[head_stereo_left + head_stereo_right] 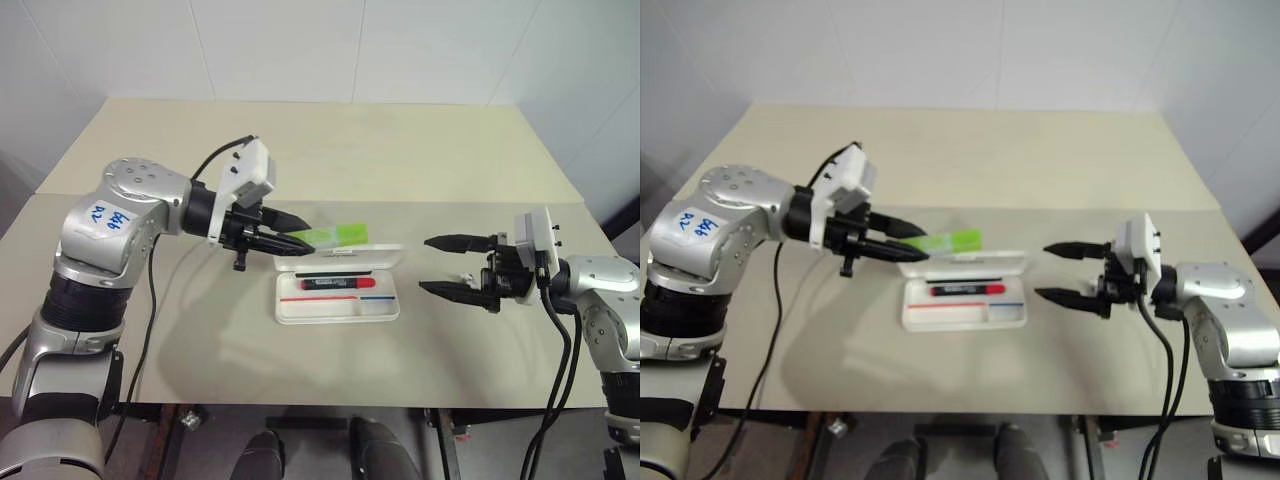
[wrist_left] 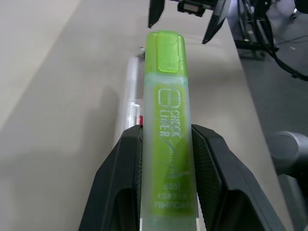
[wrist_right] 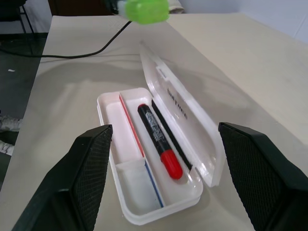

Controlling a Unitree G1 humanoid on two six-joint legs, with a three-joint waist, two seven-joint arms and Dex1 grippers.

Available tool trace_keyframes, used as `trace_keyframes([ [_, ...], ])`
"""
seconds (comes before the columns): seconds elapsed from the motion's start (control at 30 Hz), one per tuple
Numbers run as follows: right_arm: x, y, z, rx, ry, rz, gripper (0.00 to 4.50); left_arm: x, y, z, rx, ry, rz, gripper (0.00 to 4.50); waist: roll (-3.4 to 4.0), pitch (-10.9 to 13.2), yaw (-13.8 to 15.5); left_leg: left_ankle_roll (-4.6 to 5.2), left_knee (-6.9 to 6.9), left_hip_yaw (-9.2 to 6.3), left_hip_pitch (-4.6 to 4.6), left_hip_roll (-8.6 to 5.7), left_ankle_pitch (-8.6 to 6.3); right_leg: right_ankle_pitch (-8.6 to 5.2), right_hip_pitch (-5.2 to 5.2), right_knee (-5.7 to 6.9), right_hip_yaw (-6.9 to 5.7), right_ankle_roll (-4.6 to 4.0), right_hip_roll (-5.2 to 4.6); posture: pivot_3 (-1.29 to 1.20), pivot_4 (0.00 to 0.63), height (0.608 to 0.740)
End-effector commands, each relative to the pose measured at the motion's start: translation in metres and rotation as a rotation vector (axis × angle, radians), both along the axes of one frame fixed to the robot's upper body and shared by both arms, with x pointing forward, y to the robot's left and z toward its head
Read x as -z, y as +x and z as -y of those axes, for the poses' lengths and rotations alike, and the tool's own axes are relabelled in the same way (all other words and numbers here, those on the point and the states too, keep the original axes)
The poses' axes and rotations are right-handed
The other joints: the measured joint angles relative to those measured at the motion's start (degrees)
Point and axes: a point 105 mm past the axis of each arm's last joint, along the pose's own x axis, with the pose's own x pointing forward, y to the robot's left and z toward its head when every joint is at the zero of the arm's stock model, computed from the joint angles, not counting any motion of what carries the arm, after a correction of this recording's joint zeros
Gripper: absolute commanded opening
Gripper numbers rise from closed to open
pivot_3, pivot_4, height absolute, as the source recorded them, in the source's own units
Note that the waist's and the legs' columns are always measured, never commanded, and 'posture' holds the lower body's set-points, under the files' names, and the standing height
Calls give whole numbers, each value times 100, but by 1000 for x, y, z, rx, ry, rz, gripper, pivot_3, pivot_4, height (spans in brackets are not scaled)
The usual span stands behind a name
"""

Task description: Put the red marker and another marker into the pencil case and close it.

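The white pencil case (image 1: 336, 306) lies open in the middle of the table, its lid (image 3: 180, 113) tipped back. The red marker (image 3: 159, 142), black with a red cap, lies inside it. My left gripper (image 1: 300, 232) is shut on the lime-green highlighter (image 2: 167, 125), held in the air over the case's left rear corner with its cap (image 3: 144, 10) pointing toward the right arm. My right gripper (image 1: 445, 265) hangs open to the right of the case, fingers level and pointing at it, nothing between them.
The beige table (image 1: 330, 150) stretches back to a white wall. A black cable (image 3: 72, 53) lies across the table on the left arm's side. The table's front edge (image 1: 330, 405) runs well in front of the case.
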Motion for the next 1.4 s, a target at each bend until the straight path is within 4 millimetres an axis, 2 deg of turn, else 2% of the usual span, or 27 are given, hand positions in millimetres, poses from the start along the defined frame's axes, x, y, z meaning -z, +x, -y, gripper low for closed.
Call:
trace_keyframes([
  [0.03, -12, -6, 3, 11, -8, 61, 4500, 5, -17, 12, 59, 10, -28, 1087, 0, 0, -6, 0, 0, 0, 0, 0, 0, 0, 0, 0, 0, 0, 0, 0, 150, 740],
  [0.23, -12, -7, 11, 36, -11, 58, 4500, 39, -11, 19, -55, 60, -108, 1087, 0, 0, 2, 0, 4, -1, 1, 0, 0, 0, 2, 1, 1, 1, 0, 0, 150, 740],
  [0.4, -11, -7, 19, 55, -24, 54, 4500, 57, -13, 25, -97, 110, -135, 1087, 0, 0, 14, 0, 9, -1, 2, -2, 0, 0, 5, 0, 2, 2, 0, 0, 150, 740],
  [0.57, -10, -5, 18, 59, -25, 54, 4500, 72, -8, 27, -160, 161, -128, 1087, 0, 0, 18, 0, 7, -1, 3, -1, 0, -1, 6, 0, 3, 1, 1, 0, 150, 740],
  [0.9, -7, -4, 18, 68, -33, 52, 4500, 89, -4, 16, -152, 258, -62, 1087, 0, 0, 22, 0, 6, 0, 4, -2, 0, -1, 6, -1, 3, 0, 0, 0, 150, 740],
  [1.13, -6, -4, 17, 72, -33, 50, 4500, 94, 2, 12, -154, 266, -49, 1087, 0, 0, 54, 0, 8, 1, 3, -3, 0, -1, 7, -2, 3, -1, -1, 0, 150, 740],
  [1.33, -6, -5, 18, 78, -36, 52, 4500, 94, -2, 16, -115, 260, -58, 1087, 0, 0, 52, 0, 7, 0, 3, -3, 0, -1, 7, -3, 3, 0, -1, 0, 150, 740],
  [1.37, -6, -5, 18, 79, -36, 53, 4500, 95, -3, 16, -111, 259, -59, 1792, 0, 0, 50, 0, 6, 0, 3, -3, 0, -1, 6, -3, 3, 0, 0, 0, 150, 740],
  [1.4, -6, -5, 18, 79, -36, 54, 4500, 95, -3, 17, -109, 259, -58, 2060, 0, 0, 49, 0, 6, 1, 3, -3, 0, -1, 6, -3, 3, 0, 0, 0, 150, 740],
])
